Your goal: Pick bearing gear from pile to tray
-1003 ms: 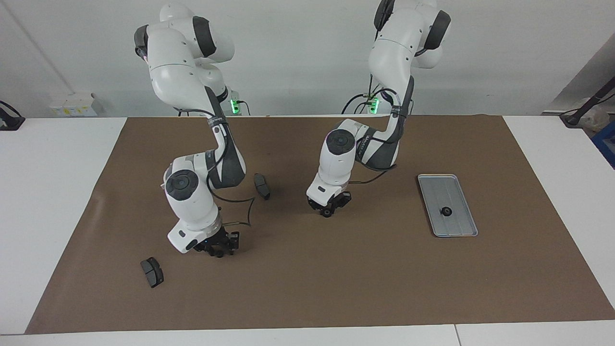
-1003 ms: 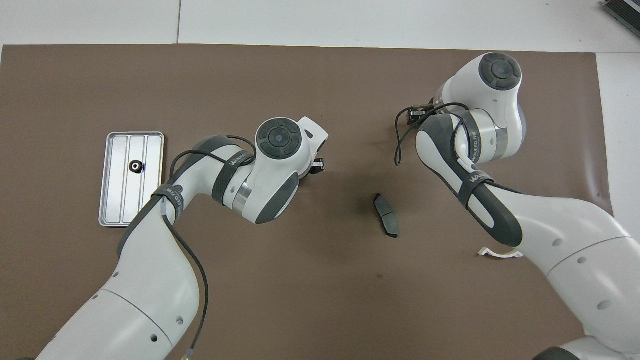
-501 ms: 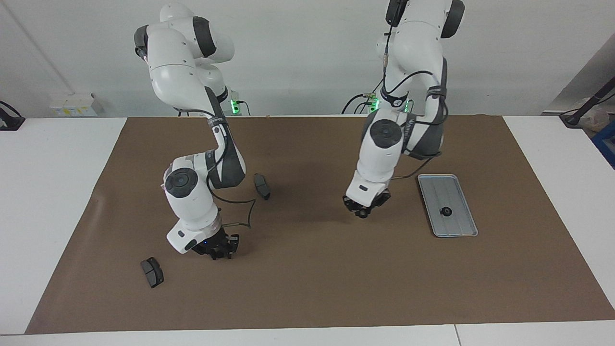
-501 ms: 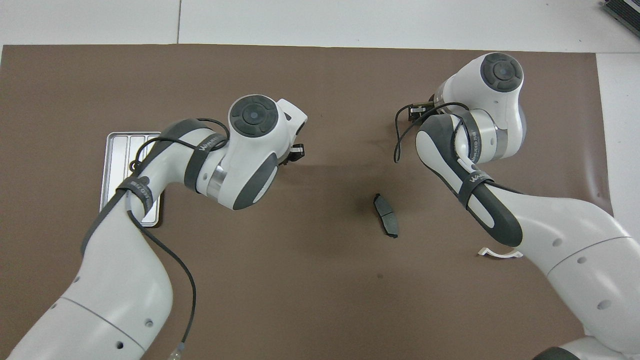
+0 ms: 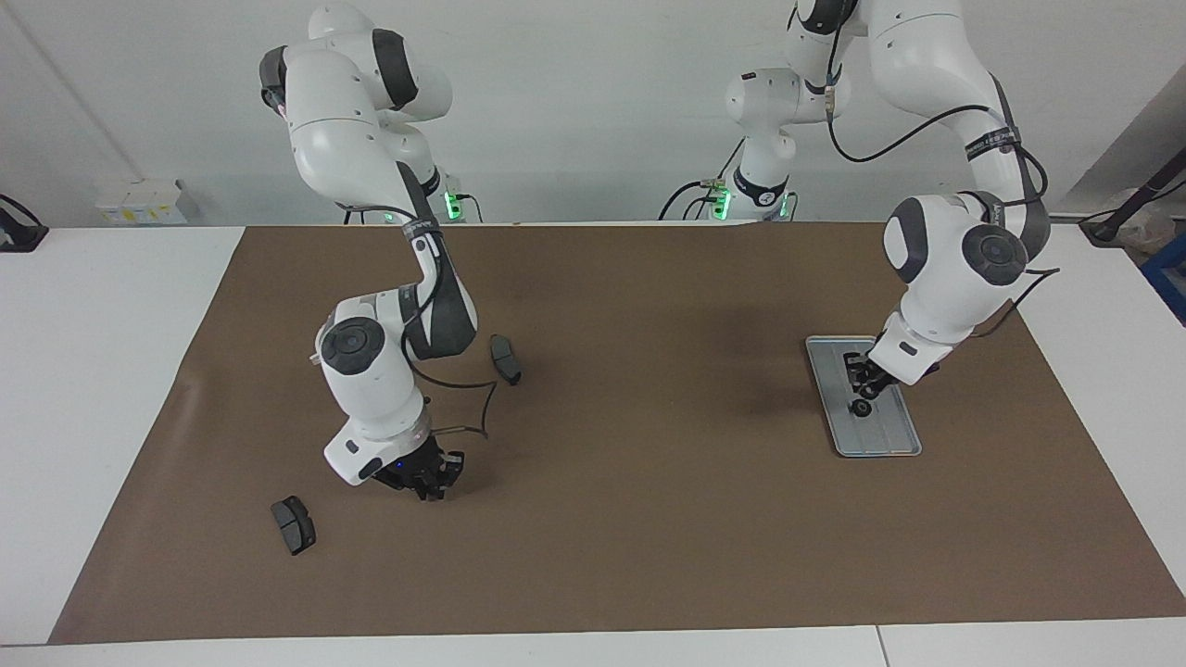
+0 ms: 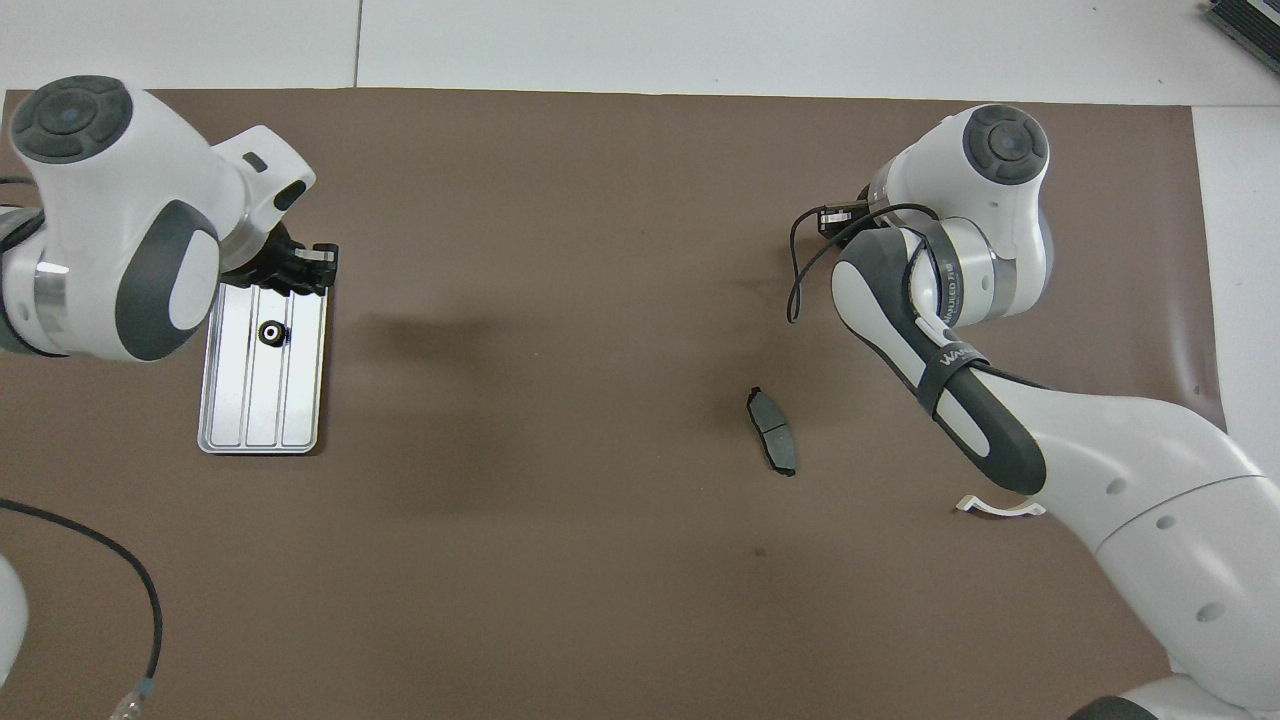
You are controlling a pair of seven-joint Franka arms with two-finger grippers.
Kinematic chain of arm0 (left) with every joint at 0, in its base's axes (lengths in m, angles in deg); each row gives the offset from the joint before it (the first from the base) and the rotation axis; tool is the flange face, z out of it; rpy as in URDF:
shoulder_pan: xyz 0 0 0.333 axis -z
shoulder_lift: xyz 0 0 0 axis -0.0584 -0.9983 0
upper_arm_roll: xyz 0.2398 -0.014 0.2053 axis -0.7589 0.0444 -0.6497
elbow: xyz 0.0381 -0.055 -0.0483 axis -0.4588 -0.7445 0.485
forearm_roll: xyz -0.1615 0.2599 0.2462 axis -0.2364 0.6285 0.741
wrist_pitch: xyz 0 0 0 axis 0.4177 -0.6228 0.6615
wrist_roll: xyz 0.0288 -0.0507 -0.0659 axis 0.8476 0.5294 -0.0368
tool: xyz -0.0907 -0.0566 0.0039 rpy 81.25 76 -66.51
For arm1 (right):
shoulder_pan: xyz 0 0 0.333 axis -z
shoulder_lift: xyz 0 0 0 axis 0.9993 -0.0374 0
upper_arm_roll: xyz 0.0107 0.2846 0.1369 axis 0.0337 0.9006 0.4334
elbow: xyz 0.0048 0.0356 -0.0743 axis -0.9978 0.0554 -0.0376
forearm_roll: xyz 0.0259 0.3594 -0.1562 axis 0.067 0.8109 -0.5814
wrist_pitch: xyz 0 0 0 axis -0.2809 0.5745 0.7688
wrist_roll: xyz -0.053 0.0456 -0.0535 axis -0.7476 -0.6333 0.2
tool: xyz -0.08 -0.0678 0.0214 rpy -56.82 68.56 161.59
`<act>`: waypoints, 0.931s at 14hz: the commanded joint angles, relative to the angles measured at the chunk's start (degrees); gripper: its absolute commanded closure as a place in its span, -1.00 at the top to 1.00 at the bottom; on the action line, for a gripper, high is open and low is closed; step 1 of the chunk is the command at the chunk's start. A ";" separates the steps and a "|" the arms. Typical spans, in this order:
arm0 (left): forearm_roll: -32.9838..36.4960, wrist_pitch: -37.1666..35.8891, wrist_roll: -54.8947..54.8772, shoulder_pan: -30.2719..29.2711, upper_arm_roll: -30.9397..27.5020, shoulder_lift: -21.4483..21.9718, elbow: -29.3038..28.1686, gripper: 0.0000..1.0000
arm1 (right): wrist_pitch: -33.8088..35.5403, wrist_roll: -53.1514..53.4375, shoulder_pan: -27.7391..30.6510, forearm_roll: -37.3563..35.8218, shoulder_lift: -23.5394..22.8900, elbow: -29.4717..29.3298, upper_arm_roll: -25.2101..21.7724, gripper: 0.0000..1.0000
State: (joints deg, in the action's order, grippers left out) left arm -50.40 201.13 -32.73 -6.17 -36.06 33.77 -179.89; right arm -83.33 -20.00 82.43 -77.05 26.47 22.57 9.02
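The left gripper (image 5: 866, 378) hangs over the tray (image 5: 903, 435). I cannot tell if it carries a piece. The tray lies on the brown mat (image 5: 649, 537) toward the left arm's end of the table. One small black bearing gear (image 5: 862, 408) already lies inside it, about in the middle, just below the gripper in the facing view.

The right gripper (image 5: 428, 482) is low over the mat toward the right arm's end of the table. Its fingertips are partly closed. A small piece probably sits between them.

Near it lie the rest of the pile: one dark grey pad (image 5: 293, 525) farther from the robots, a second pad (image 5: 506, 359) nearer to them, and a white half-ring bracket (image 6: 998, 508), partly under the right arm in the overhead view.

In my judgement, the left arm is at the placing step. Its next move calls for a short descent and a release inside the rim, beside the gear and not on top of it. The right arm seems to be at the picking step, and it needs a straight lift, so that a tiny round piece does not slip out.
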 commanded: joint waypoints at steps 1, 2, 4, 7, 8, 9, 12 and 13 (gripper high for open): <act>-0.34 6.74 -5.68 -2.97 0.72 4.54 -10.37 -0.68 | 0.51 10.10 -5.36 0.25 1.37 0.35 0.32 -1.00; -0.34 9.11 -6.39 -3.50 0.63 4.72 -12.65 -0.67 | -0.10 15.10 -7.64 0.08 1.37 0.35 0.32 -1.00; -0.34 12.02 -7.53 -3.68 0.63 4.63 -15.22 -0.57 | -0.46 21.45 -11.60 -0.01 1.37 0.27 0.32 -1.00; -0.25 12.48 -8.50 -4.65 0.63 4.54 -15.58 0.20 | -0.98 31.38 -18.02 -1.41 1.11 0.27 -0.21 -1.00; -0.25 12.48 -8.50 -4.48 0.72 4.19 -14.88 0.40 | -2.11 34.63 -19.43 -3.68 0.94 0.35 -0.21 -1.00; -0.25 12.39 -8.42 -4.04 0.72 3.93 -13.74 0.47 | -2.82 38.41 -20.84 -6.05 0.67 0.44 -0.12 -1.00; -1.29 8.81 -5.45 -1.85 1.16 3.40 -7.78 0.49 | -3.09 44.50 -22.87 -8.18 0.58 0.88 0.14 -1.00; -2.43 6.96 -2.47 -0.71 1.16 2.79 -5.49 0.49 | -4.31 46.16 -24.00 -8.10 0.58 1.58 0.14 -1.00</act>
State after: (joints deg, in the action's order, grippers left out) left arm -51.35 211.80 -38.74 -9.16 -34.75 36.34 -188.91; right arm -84.91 23.04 59.17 -83.91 26.94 22.75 9.25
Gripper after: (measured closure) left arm 0.251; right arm 0.767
